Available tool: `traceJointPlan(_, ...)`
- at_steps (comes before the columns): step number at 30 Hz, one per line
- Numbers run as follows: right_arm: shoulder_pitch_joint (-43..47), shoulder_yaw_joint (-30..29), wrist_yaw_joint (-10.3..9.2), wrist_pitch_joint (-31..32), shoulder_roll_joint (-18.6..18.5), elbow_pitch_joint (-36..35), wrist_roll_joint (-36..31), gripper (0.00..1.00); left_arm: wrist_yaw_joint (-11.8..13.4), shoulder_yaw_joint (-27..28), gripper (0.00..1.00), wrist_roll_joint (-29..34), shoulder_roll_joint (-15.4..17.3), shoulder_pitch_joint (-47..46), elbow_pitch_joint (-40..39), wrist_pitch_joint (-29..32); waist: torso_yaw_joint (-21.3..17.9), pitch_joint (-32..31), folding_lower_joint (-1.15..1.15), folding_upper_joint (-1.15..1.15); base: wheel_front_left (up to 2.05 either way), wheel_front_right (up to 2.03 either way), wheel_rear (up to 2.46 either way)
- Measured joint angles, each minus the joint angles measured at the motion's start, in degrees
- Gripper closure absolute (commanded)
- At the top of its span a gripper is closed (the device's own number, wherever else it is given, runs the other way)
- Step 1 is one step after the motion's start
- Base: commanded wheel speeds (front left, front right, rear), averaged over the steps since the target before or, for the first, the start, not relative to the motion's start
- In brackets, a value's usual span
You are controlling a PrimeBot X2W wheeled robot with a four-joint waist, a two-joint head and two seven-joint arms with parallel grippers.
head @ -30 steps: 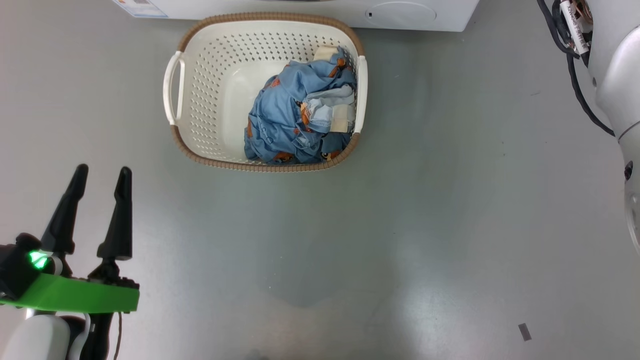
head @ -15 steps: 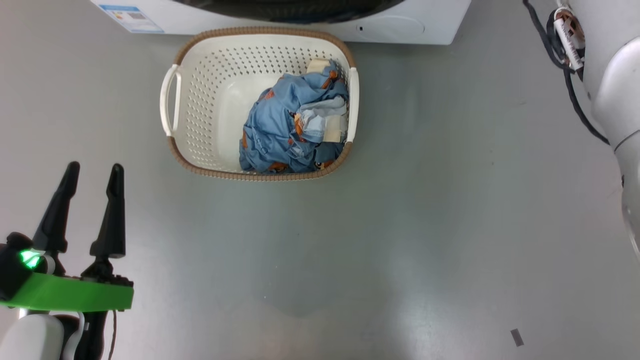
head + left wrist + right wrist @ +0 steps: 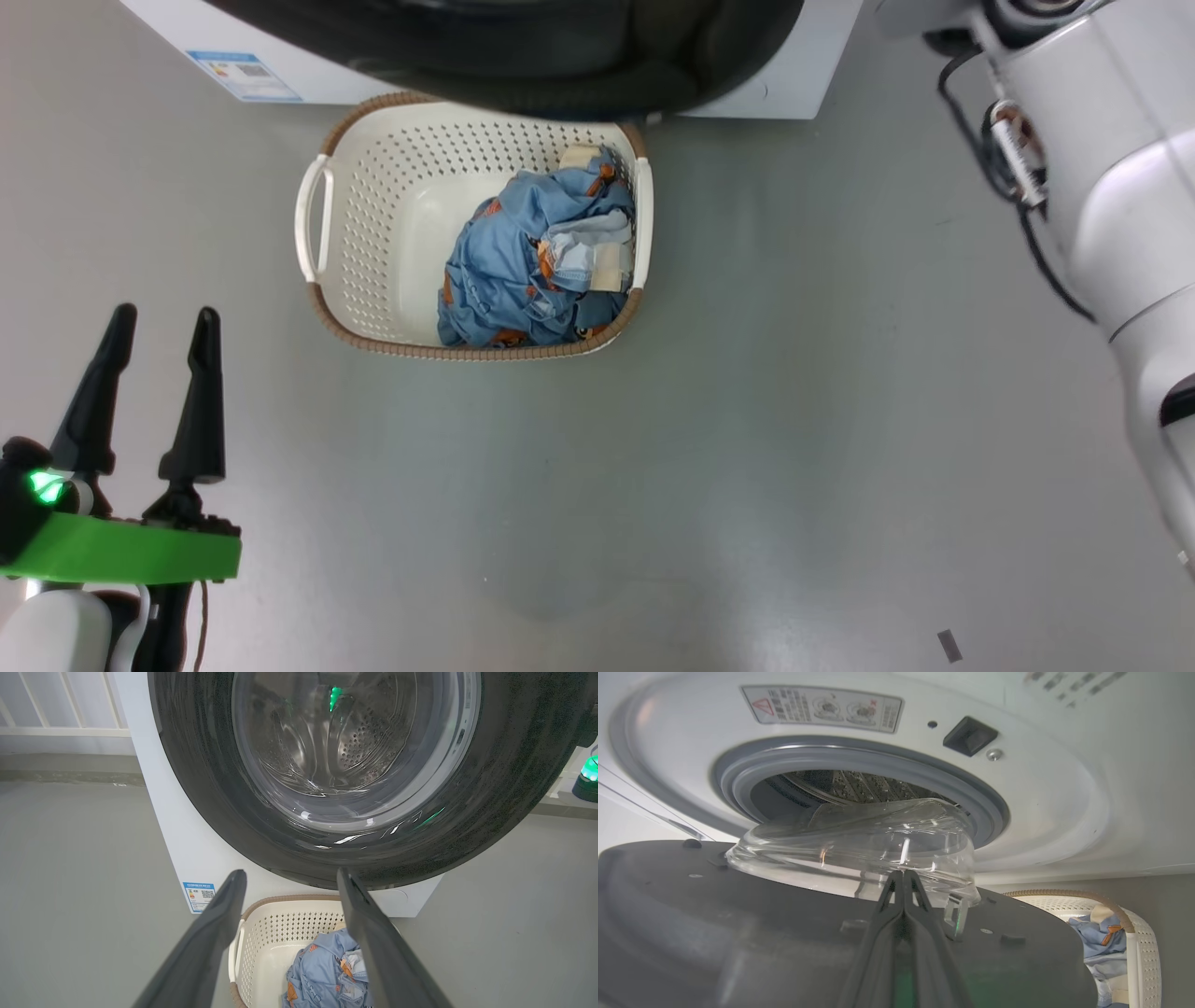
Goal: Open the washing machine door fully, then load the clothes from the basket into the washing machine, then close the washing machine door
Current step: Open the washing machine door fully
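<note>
The white washing machine [image 3: 794, 84] stands at the top of the head view. Its black-rimmed door [image 3: 523, 65] hangs partly open over the far rim of the cream basket [image 3: 392, 205]. Light blue clothes [image 3: 523, 271] lie bunched in the basket's right half. My left gripper [image 3: 163, 315] is open and empty, low at the left, well short of the basket. In the right wrist view my right gripper [image 3: 903, 873] is shut, its tips against the door's dark inner face [image 3: 691, 914], just beside the glass bowl [image 3: 850, 840]. Behind it shows the grey gasket [image 3: 859, 758].
Bare grey floor surrounds the basket. My pale right arm [image 3: 1102, 187] with its black cables runs down the right edge of the head view. A blue energy sticker [image 3: 199, 895] marks the machine's lower left corner. A white railing [image 3: 60, 728] stands behind the machine at left.
The head camera has tilted, sliding the scene down the picture. The black door rim has come into view and now reaches over the basket's far rim. My left gripper stays open.
</note>
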Motion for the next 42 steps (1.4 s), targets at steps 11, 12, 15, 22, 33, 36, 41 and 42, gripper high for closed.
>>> traceJointPlan(11,6.0,8.5,0.01,4.6,3.6,-7.6,5.7,1.0,0.0,0.4,0.0,0.6,-0.2,0.6,0.0,0.0,-0.6,-2.1,0.0,0.0,0.0,0.0,0.0)
traceJointPlan(12,6.4,9.2,0.01,4.6,3.5,-8.1,6.2,1.0,0.0,0.5,0.0,0.6,-0.2,0.9,0.0,0.0,-0.6,-2.3,0.0,0.0,0.0,0.0,0.0)
traceJointPlan(15,7.7,10.9,0.01,4.6,3.1,-9.7,7.3,1.0,0.0,0.5,0.0,1.1,-0.2,1.4,0.1,0.0,-0.8,-3.0,0.0,0.0,0.0,0.0,0.0)
traceJointPlan(22,11.0,15.2,0.01,6.4,3.0,-13.2,10.8,1.0,0.0,0.6,0.0,1.6,-0.3,2.4,0.1,0.0,-0.8,-5.0,0.0,0.0,0.0,0.0,0.0)
traceJointPlan(33,16.9,20.7,0.01,7.5,2.5,-20.0,16.3,1.0,0.0,0.7,0.0,3.1,-0.8,3.9,0.5,0.0,-0.7,-8.3,0.0,0.0,0.0,0.0,0.0)
traceJointPlan(36,18.3,22.6,0.01,7.9,1.9,-22.4,17.4,1.0,0.0,0.7,0.0,3.5,-1.1,4.0,0.5,0.0,-0.7,-9.2,0.0,0.0,0.0,0.0,0.0)
traceJointPlan(41,20.6,26.4,0.01,7.5,1.2,-26.6,19.8,1.0,0.0,0.8,0.0,3.9,-1.4,4.9,0.7,0.0,-0.7,-10.5,0.0,0.0,0.0,0.0,0.0)
traceJointPlan(42,20.9,27.2,0.01,7.3,1.2,-27.3,20.2,1.0,0.0,0.8,0.0,4.1,-1.5,4.9,0.7,0.0,-0.7,-10.8,0.0,0.0,0.0,0.0,0.0)
